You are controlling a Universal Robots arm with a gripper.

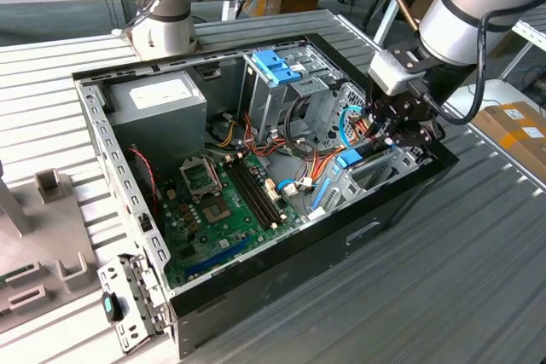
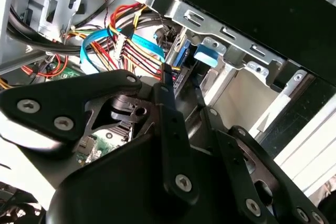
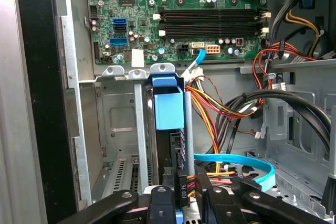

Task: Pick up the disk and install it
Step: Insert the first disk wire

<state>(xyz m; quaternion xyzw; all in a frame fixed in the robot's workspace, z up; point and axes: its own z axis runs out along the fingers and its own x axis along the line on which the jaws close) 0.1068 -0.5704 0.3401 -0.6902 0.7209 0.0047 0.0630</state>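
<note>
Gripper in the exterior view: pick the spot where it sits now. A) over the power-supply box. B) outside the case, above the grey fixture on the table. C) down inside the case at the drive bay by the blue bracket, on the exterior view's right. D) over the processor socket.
C: the gripper is lowered into the computer case beside the blue bracket, far from the power-supply box.

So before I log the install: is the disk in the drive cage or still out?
In. The disk stands on edge in the cage slot, its blue bracket up; the gripper is at its end.
</note>
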